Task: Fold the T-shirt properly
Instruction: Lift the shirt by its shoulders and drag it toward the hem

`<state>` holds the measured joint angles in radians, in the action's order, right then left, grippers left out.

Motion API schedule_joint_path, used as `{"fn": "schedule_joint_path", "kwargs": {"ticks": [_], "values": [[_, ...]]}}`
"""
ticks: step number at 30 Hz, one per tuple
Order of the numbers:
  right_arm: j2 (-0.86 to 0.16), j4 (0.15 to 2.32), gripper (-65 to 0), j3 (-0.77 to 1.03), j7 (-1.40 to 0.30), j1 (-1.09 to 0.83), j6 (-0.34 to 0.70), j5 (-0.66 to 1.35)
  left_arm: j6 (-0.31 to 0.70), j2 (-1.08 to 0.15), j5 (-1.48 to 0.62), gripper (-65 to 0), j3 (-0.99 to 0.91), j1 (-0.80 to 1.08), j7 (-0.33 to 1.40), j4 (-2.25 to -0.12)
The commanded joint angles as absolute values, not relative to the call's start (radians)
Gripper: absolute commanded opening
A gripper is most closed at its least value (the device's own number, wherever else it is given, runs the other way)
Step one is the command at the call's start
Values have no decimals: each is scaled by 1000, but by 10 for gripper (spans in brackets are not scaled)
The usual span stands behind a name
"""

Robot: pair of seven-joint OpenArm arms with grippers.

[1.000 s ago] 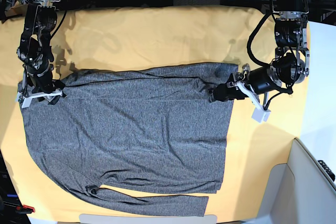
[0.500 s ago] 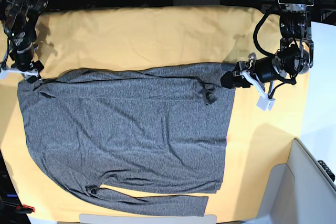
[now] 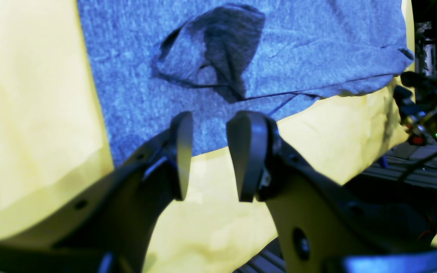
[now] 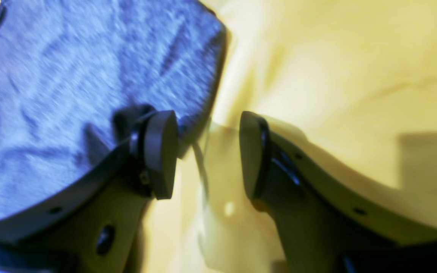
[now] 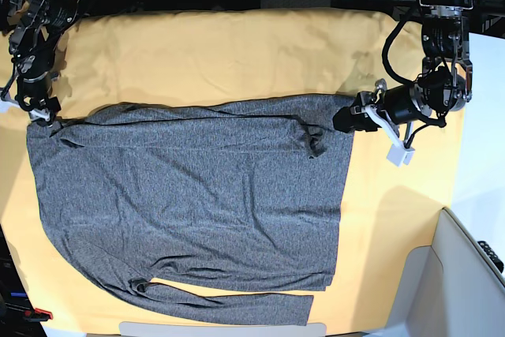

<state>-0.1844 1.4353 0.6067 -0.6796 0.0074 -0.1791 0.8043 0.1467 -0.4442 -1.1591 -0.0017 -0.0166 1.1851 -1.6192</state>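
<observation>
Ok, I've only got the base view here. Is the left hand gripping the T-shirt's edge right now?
Observer: No. The left wrist view shows the left hand open with nothing between its fingers. The T-shirt lies ahead of them.
Operator: And the right hand? From here it's just a dark shape at the shirt's corner.
Observer: The right wrist view shows the right hand open and empty too. One finger is over the shirt's edge and the other over the yellow cloth.
</observation>
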Motion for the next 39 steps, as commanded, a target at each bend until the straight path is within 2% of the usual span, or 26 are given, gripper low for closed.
{"fn": "schedule_joint_path", "kwargs": {"ticks": [1, 6, 15, 17, 21, 23, 28, 39], "values": [[-186, 1414, -384, 605, -723, 19, -185, 845, 150, -460, -1176, -458, -7, -31, 1179, -1635], [-191, 1313, -384, 607, -723, 65, -185, 934, 150, -463, -1176, -458, -7, -31, 1179, -1635], [-191, 1268, -392, 604, -723, 91, -183, 937, 148, -467, -1175, -456, -53, 13, 1187, -1626], [-193, 1268, -438, 602, -723, 90, -183, 935, 148, -467, -1175, -455, -111, 48, 1187, -1587], [-193, 1262, -598, 599, -725, 87, -183, 934, 151, -467, -1176, -448, -131, 59, 1179, -1491], [-193, 1260, -627, 599, -733, 85, -183, 934, 153, -463, -1179, -442, -131, 59, 1179, -1461], [-193, 1260, -598, 599, -780, 90, -183, 934, 153, -424, -1181, -441, -130, 59, 1184, -1443], [-193, 1260, -598, 599, -779, 77, -183, 932, 153, -384, -1181, -444, -128, 58, 1182, -1443]]}}
